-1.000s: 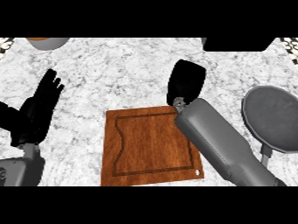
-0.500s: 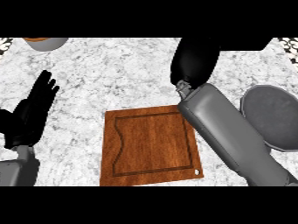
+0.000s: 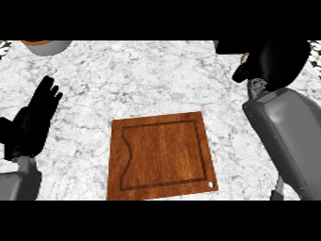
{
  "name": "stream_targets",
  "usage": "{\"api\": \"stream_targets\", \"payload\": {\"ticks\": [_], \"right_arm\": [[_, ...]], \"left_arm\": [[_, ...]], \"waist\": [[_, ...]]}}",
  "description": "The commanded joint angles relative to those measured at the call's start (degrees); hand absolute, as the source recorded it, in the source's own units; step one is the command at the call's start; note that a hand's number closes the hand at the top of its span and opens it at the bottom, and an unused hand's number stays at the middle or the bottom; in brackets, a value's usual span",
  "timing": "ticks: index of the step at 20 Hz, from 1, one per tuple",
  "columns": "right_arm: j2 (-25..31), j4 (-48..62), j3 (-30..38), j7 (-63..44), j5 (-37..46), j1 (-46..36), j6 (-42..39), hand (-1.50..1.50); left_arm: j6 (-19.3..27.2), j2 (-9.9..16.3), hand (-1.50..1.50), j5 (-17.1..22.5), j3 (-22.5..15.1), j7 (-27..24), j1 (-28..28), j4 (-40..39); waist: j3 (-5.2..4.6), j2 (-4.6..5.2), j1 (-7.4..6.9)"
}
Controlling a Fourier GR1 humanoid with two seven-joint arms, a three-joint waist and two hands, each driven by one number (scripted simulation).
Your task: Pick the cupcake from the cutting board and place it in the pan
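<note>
So the wooden cutting board (image 3: 161, 157) sat flat on the marble counter (image 3: 156, 75), closer to the counter's near edge and about midway between its left and right sides, and its top was bare wood with a groove running round it and a small hole by its near right corner. The right hand (image 3: 274, 61) was up near the counter's far right corner, well apart from the board, with the grey forearm (image 3: 291, 141) running back down along the right edge. Its fingers were curled in, and a tiny bit of something light brown (image 3: 244, 58) peeked out at its left side. That might've been the cupcake, but honestly I couldn't tell what it was, and I couldn't make out the cupcake anywhere else either. Whether the fingers were actually wrapped round anything was hidden too. Only a bit of the pan's grey handle showed, near the bottom right; the arm covered the rest.

The left hand (image 3: 29, 124) was resting by the counter's left edge, fingers straight and pointing up, holding nothing. At the far left corner sat part of a grey bowl (image 3: 47, 45) with an orange-brown inside, cut off by the view's top.
</note>
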State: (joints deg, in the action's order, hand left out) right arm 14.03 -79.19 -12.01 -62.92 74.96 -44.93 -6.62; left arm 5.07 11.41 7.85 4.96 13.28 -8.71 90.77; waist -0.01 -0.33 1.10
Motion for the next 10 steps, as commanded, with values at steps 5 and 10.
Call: {"api": "stream_targets", "payload": {"ticks": [5,10], "right_arm": [[9.59,-14.03,10.22,3.48,-1.89,18.49,5.4,1.5],[11.06,-9.11,16.98,13.91,-6.51,25.26,13.69,1.5]], "left_arm": [[-0.2,-0.28,0.0,-0.12,0.19,-0.32,0.68,0.6],[-1.66,0.12,0.0,0.07,0.18,0.41,-0.42,-0.18]], "waist": [[0.05,0.07,0.35],[0.04,0.36,-0.78]]}}
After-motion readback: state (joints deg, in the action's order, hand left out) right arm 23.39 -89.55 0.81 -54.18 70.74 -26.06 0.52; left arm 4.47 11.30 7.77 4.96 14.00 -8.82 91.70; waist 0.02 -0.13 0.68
